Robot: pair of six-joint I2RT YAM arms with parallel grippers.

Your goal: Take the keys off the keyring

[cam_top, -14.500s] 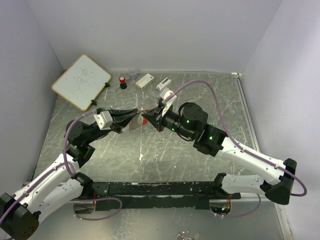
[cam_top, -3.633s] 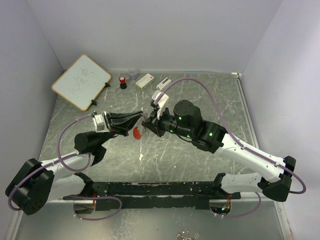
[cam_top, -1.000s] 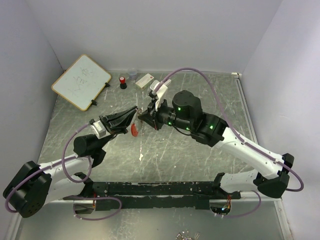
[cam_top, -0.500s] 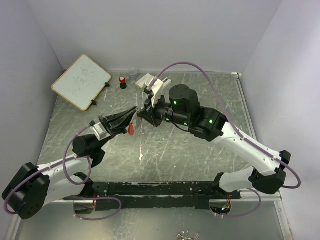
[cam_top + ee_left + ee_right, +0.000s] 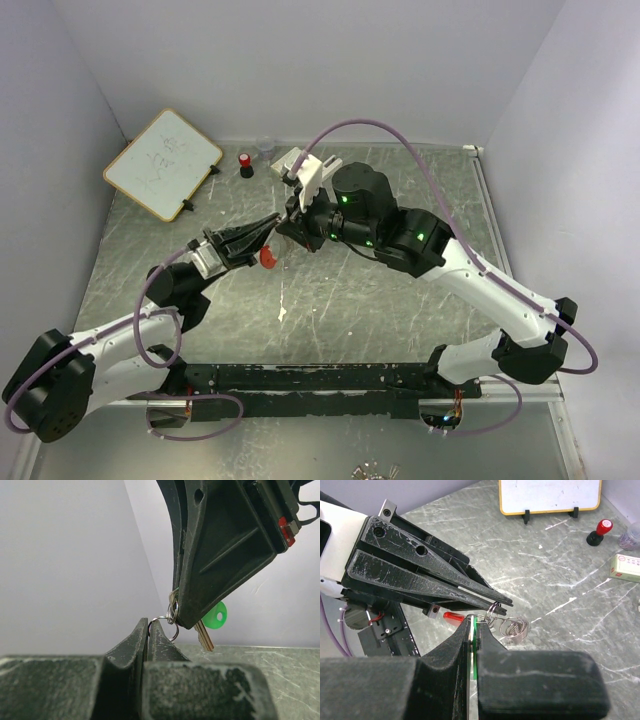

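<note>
Both grippers meet above the middle of the table. My left gripper (image 5: 150,621) is shut on a small silver loop of the keyring (image 5: 172,613); it also shows in the top view (image 5: 270,222). My right gripper (image 5: 473,621) is shut on the green key (image 5: 216,615), whose blade points down; it also shows in the top view (image 5: 288,228). In the right wrist view the keyring (image 5: 514,629) shows linked loops and a wound coil. The red key (image 5: 454,616) hangs from the ring below the left fingers (image 5: 435,575) and shows in the top view (image 5: 268,258).
A whiteboard (image 5: 163,163) stands at the back left. A red-and-black cylinder (image 5: 244,165), a clear cup (image 5: 265,147) and a white block (image 5: 290,160) sit along the back wall. Grey walls close in on the left, back and right.
The right arm has lifted and swung a little towards the back left while the left forearm has dropped. Both grippers stay shut at the keyring, and the red key still hangs below them.
</note>
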